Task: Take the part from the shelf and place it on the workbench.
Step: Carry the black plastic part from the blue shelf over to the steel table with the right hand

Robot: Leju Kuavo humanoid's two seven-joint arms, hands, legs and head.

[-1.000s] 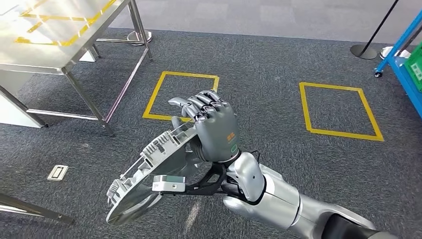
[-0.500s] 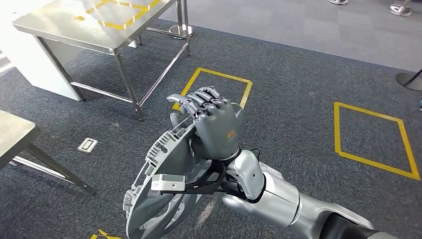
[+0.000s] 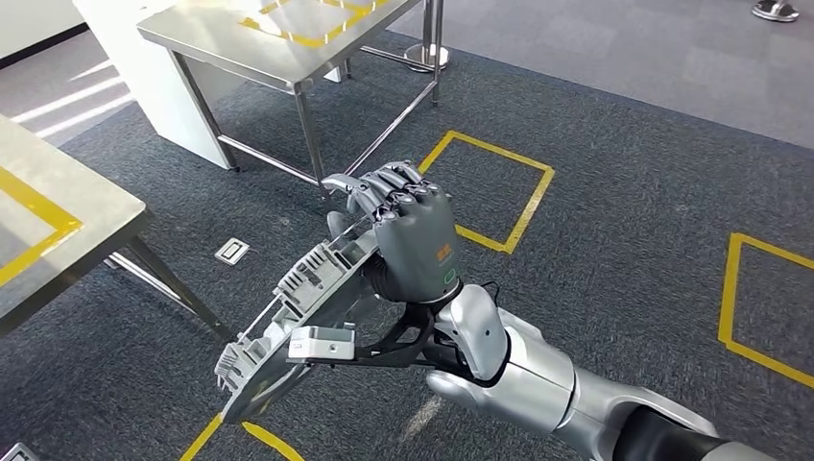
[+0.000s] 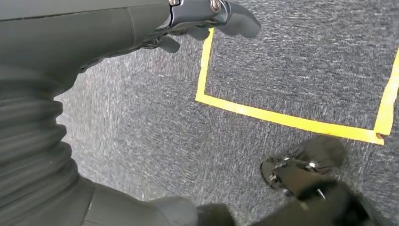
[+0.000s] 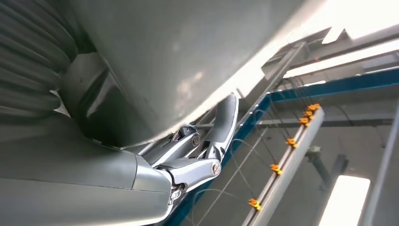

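In the head view my right hand (image 3: 413, 240) grips the rim of the part (image 3: 288, 317), a grey round ribbed metal casting, and holds it tilted above the carpet in front of me. The right wrist view shows the part's smooth grey face (image 5: 188, 56) close up, with my fingers (image 5: 226, 117) hooked over its edge. A steel workbench (image 3: 278, 43) marked with yellow tape stands ahead at the upper left, well beyond the part. My left hand (image 4: 141, 23) hangs over the carpet with nothing in it.
A second table (image 3: 58, 221) with yellow tape reaches in from the left edge, near the part. Yellow taped squares (image 3: 499, 192) mark the grey carpet ahead, and a floor socket (image 3: 231, 252) lies between the tables. The workbench's steel legs (image 3: 307, 144) stand close ahead.
The whole view has shifted: the camera has turned left, bringing the workbench towards the middle and a second table into view. My right hand keeps the same hold on the part.
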